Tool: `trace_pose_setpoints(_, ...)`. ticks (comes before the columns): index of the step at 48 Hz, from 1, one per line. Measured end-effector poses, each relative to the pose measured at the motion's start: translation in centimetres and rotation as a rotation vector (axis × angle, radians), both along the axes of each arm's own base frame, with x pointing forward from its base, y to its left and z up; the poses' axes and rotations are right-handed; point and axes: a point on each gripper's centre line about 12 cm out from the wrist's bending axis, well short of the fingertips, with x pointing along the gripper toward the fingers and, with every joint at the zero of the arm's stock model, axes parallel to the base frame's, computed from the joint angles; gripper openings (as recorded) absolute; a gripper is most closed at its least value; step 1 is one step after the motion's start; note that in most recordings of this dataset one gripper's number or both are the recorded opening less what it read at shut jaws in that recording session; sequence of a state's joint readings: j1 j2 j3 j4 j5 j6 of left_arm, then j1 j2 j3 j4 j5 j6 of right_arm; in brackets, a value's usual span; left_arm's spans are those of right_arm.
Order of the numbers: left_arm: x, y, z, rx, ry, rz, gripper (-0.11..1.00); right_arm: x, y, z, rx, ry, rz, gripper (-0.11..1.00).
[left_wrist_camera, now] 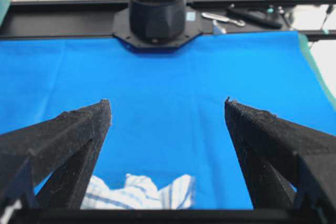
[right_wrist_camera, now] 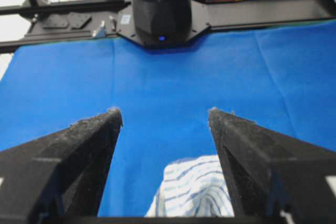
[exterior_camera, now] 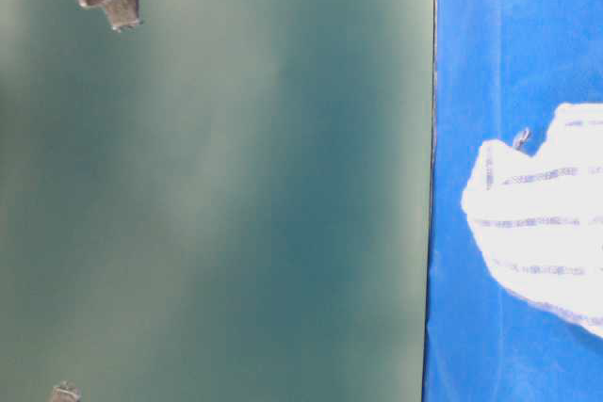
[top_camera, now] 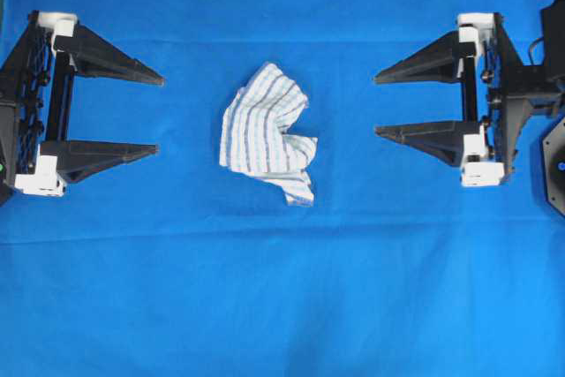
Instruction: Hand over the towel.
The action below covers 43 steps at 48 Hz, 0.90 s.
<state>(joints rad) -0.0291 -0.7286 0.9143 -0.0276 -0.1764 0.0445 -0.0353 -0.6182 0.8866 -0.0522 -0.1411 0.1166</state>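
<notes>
Both black fingers [left_wrist_camera: 73,145] of the left gripper [top_camera: 161,115] are spread wide, grasping nothing. Crumpled towel [top_camera: 267,132] is laid centrally on the blue covering [top_camera: 282,306], between 9 o'clock and 3 o'clock; right gripper [top_camera: 376,104] is likewise released, presumably awaiting pickup.

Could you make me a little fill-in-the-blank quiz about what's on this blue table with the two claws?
1. The crumpled towel lies ____ the left gripper and the right gripper.
2. Both grippers have their jaws ____.
3. The table covering under the towel is plain ____.
4. The towel is held by ____ gripper.

Missing words: between; open; blue; neither
</notes>
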Motion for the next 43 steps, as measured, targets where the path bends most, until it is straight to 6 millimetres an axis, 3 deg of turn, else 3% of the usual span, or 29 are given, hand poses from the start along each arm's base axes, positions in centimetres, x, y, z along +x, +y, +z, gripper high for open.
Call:
trace_pose_setpoints(12, -0.5, 0.0, 0.2, 0.004, -0.008, -0.002, 0.92, -0.7, 0.0, 0.5, 0.001, -0.012, -0.001, 0.7)
trace_pose_setpoints(25, -5.3, 0.1, 0.4, 0.002, -0.034, -0.005, 0.92, -7.0, 0.1, 2.2, -0.005, -0.042, -0.01, 0.7)
trace_pose_setpoints(35, -9.5, 0.2, -2.3, -0.001, -0.069, -0.005, 0.92, -12.4, 0.3, -0.8, -0.01, -0.118, -0.011, 0.7)
trace_pose_setpoints(43, -12.0, 0.3, -5.5, -0.004, -0.084, -0.006, 0.91, -14.5, 0.4, -4.4, -0.007, -0.129, -0.011, 0.7)
